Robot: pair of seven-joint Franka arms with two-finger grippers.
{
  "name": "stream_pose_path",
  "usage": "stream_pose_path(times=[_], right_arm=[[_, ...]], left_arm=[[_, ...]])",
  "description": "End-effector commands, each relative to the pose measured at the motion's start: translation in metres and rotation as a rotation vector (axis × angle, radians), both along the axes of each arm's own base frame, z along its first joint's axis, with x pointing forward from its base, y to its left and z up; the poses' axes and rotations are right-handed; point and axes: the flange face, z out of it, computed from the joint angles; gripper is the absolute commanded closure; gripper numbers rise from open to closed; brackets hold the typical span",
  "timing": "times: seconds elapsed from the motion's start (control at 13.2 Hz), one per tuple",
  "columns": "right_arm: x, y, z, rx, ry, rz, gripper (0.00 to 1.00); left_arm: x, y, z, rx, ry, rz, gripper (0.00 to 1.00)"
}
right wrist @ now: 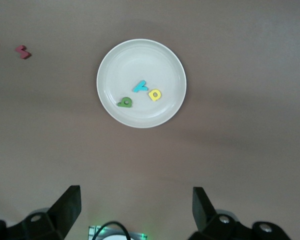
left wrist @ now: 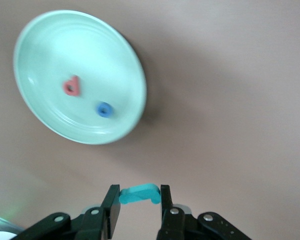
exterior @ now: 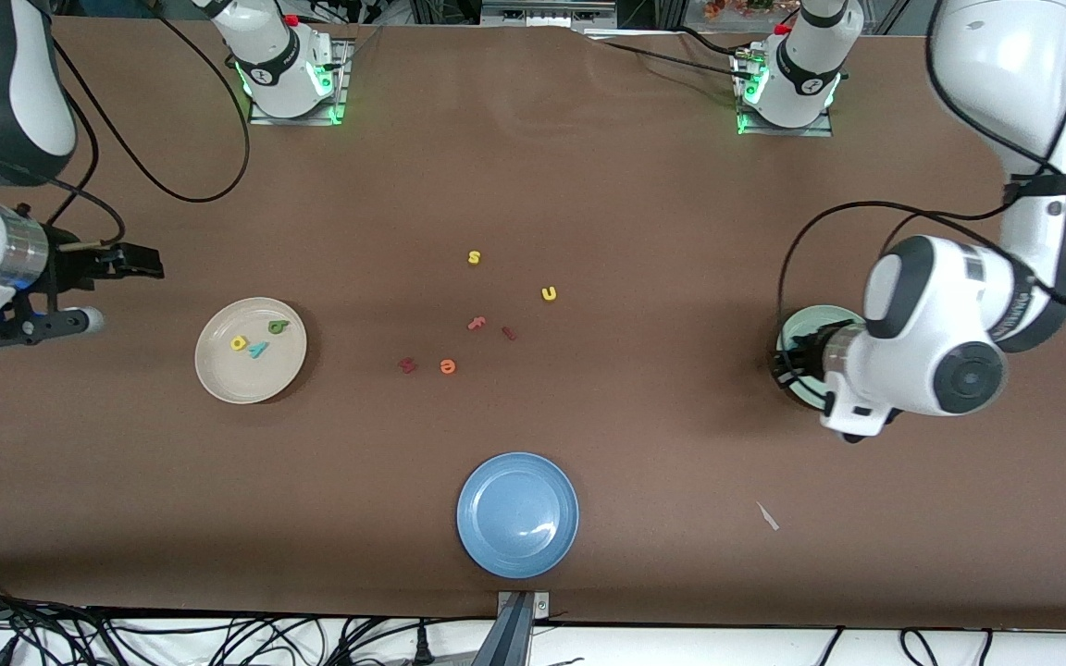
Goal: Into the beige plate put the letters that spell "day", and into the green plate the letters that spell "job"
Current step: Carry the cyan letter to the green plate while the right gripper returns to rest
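The left hand [left wrist: 138, 200] pinches the teal j [left wrist: 139, 194], its long axis spanning the fingers. The green plate [left wrist: 125, 65], holding the red b [left wrist: 71, 86] and blue o [left wrist: 104, 109], sits upper left of the hand in the left wrist view. The right hand [right wrist: 135, 210] moves, fingers spread, near the beige plate [right wrist: 165, 60] holding "day".

bench [exterior: 588, 185]: brown | plates on it: beige plate [exterior: 218, 379], green plate [exterior: 797, 324], blue plate [exterior: 496, 536] | loose mid-bench: yellow "s" [exterior: 474, 257], yellow "u" [exterior: 549, 294], pink "f" [exterior: 477, 323], orange "e" [exterior: 446, 367], dark red letters [exterior: 407, 365]
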Motion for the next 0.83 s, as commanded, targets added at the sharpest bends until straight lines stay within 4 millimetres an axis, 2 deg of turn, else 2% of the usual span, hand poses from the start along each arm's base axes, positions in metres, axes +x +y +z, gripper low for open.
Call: stream_pose_path(times=[0.0, 0.08, 0.23, 0.3, 0.46, 0.61, 0.68, 0.76], right_arm=[[-0.019, 0.002, 0.058, 0.025, -0.004, -0.013, 0.02], [-0.029, 0.006, 0.074, 0.015, -0.022, -0.014, 0.02], [-0.041, 0.015, 0.082, 0.014, -0.017, -0.017, 0.02], [-0.044, 0.014, 0.085, 0.032, -0.027, -0.025, 0.02], [-0.054, 0.018, 0.075, 0.028, -0.069, -0.024, 0.02], [-0.068, 0.022, 0.071, 0.017, -0.094, -0.024, 0.02], [-0.072, 0.027, 0.072, 0.013, -0.094, -0.031, 0.02], [-0.072, 0.025, 0.073, 0.011, -0.096, -0.035, 0.02]], left_arm=[[-0.024, 0.063, -0.027, -0.021, 0.049, -0.112, 0.86], [-0.029, 0.082, -0.044, -0.03, 0.041, -0.134, 0.86], [-0.042, 0.105, -0.08, -0.034, 0.008, -0.148, 0.86], [-0.048, 0.105, -0.092, -0.033, 0.009, -0.151, 0.86], [-0.048, 0.101, -0.097, -0.043, 0.001, -0.143, 0.86], [-0.05, 0.092, -0.115, -0.043, 0.001, -0.15, 0.85], [-0.053, 0.092, -0.119, -0.046, 0.005, -0.154, 0.79], [-0.054, 0.093, -0.12, -0.048, 0.006, -0.157, 0.56]])
